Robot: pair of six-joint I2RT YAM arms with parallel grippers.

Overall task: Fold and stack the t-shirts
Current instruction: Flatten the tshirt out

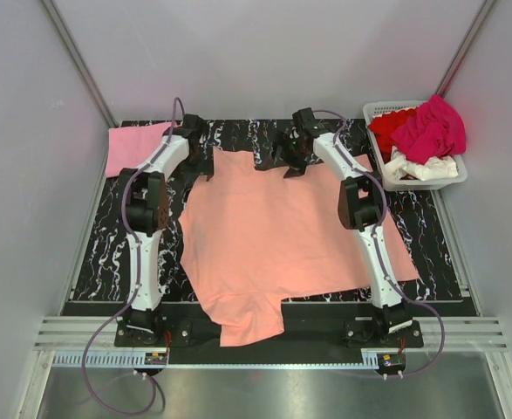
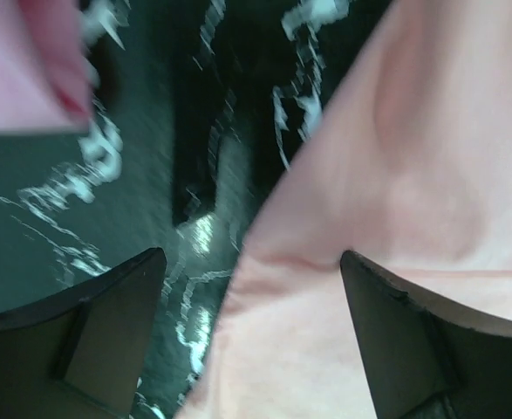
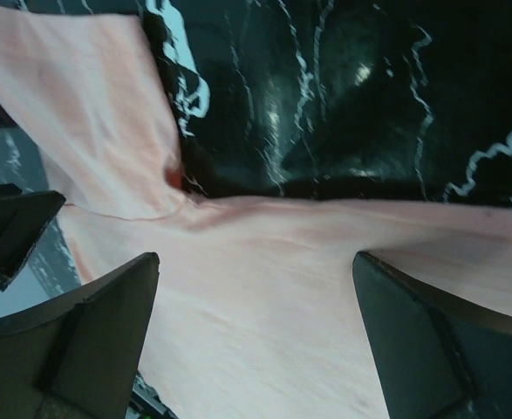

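A salmon-orange t-shirt (image 1: 273, 236) lies spread flat on the black marbled mat, with one part hanging over the near edge. My left gripper (image 1: 205, 157) is open above the shirt's far left corner (image 2: 395, 218). My right gripper (image 1: 292, 163) is open above the shirt's far edge (image 3: 273, 297). A light pink shirt (image 1: 133, 148) lies folded at the mat's far left and shows blurred in the left wrist view (image 2: 29, 61). Red, magenta and white shirts (image 1: 421, 135) are heaped in the basket.
A white slatted basket (image 1: 454, 175) stands at the far right of the mat (image 1: 430, 236). Grey walls close in on three sides. A metal rail runs along the near edge, with both arm bases on it.
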